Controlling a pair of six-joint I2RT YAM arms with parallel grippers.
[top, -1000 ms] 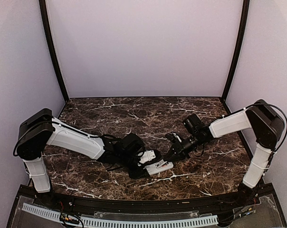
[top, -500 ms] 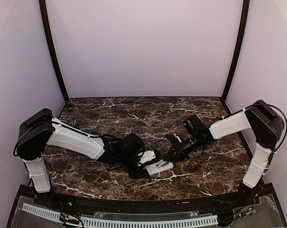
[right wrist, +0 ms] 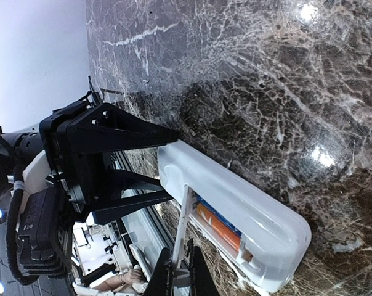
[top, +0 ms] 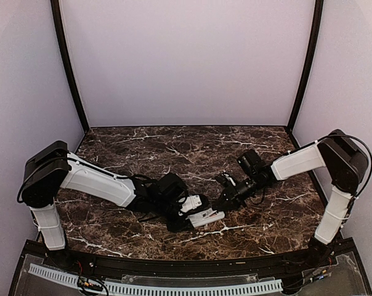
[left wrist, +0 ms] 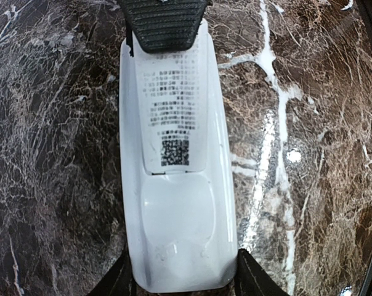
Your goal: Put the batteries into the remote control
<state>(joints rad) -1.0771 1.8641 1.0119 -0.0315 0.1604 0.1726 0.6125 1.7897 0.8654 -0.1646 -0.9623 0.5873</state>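
Observation:
The white remote control (left wrist: 177, 203) lies back-up on the marble, its near end clamped between the fingers of my left gripper (left wrist: 185, 285). My right gripper (right wrist: 178, 264) is shut on the edge of the thin white battery cover (right wrist: 181, 225), which stands tilted up from the remote control (right wrist: 254, 213). Under the raised cover, an orange battery (right wrist: 222, 229) and a blue one lie in the open compartment. In the top view both grippers meet at the remote control (top: 206, 217), left gripper (top: 192, 211) on its left, right gripper (top: 225, 201) on its right. A ribbed black right finger (left wrist: 164, 24) shows over the cover's printed label (left wrist: 172, 105).
The marble table (top: 173, 154) has lilac walls on three sides and black corner posts (top: 68, 68). A black rail with a white cable strip (top: 155, 287) runs along the near edge by the arm bases.

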